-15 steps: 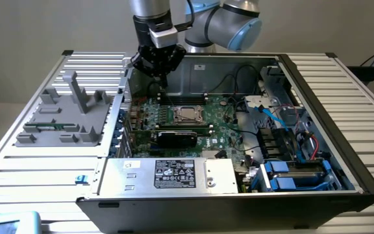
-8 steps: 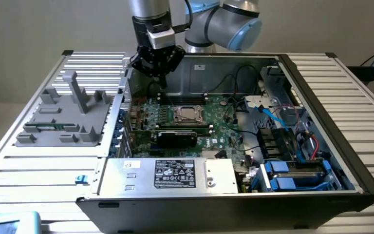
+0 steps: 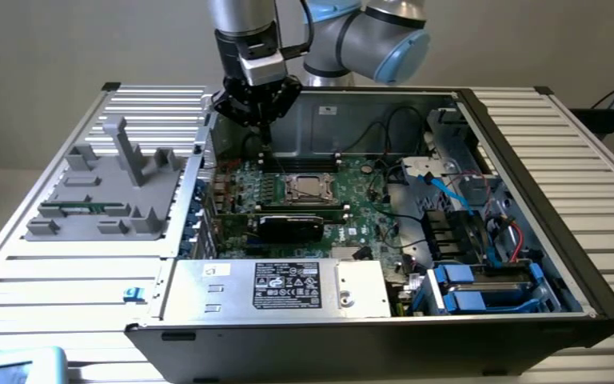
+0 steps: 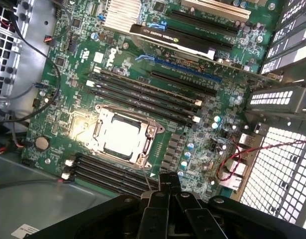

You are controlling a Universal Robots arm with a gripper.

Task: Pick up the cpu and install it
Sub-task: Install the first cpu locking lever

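Hovering above the motherboard (image 3: 369, 210), the tool (image 3: 263, 128) is pinched closed and empty. The cpu (image 3: 307, 187) lies in its socket (image 4: 152, 133), at the tool's 5 o'clock in the exterior view. Descending closed risks scraping the chip.

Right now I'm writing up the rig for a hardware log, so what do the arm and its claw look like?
The arm is a silver-grey tube with rounded grey joints, one with a pale blue cap. The wrist carries a black band and a light grey block. The claw is black, with angular links narrowing to slim fingers.
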